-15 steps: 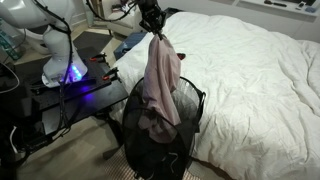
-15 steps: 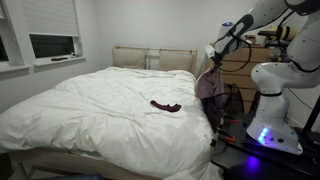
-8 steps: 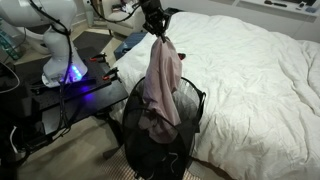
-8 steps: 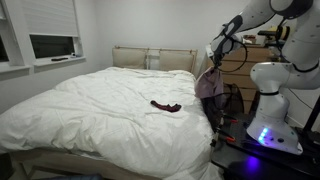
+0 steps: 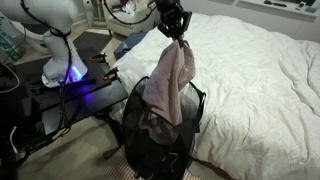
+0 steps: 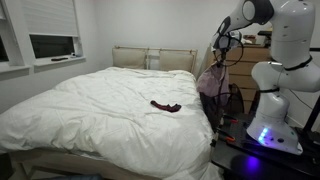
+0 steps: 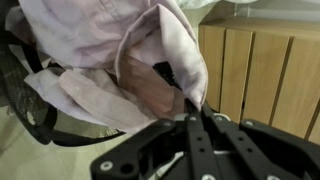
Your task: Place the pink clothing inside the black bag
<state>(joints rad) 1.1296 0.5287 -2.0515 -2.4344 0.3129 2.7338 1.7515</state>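
Observation:
My gripper (image 5: 176, 34) is shut on the top of the pink clothing (image 5: 168, 85), which hangs down from it. The garment's lower part drapes into the open top of the black mesh bag (image 5: 135, 140) standing beside the bed. In an exterior view the gripper (image 6: 221, 60) holds the pink clothing (image 6: 211, 84) above the black bag (image 6: 233, 101) at the bed's side. In the wrist view the shut fingers (image 7: 193, 108) pinch a fold of the pink clothing (image 7: 110, 50), with the bag's rim (image 7: 30, 100) below.
A bed with a white duvet (image 5: 250, 70) fills the space beside the bag. A dark red item (image 6: 166, 106) lies on the duvet. The robot base (image 5: 60, 50) stands on a black stand with blue lights. A wooden dresser (image 7: 260, 70) is behind.
The gripper has moved toward the bed with the pink clothing, so the garment now hangs more over the bag's bed side.

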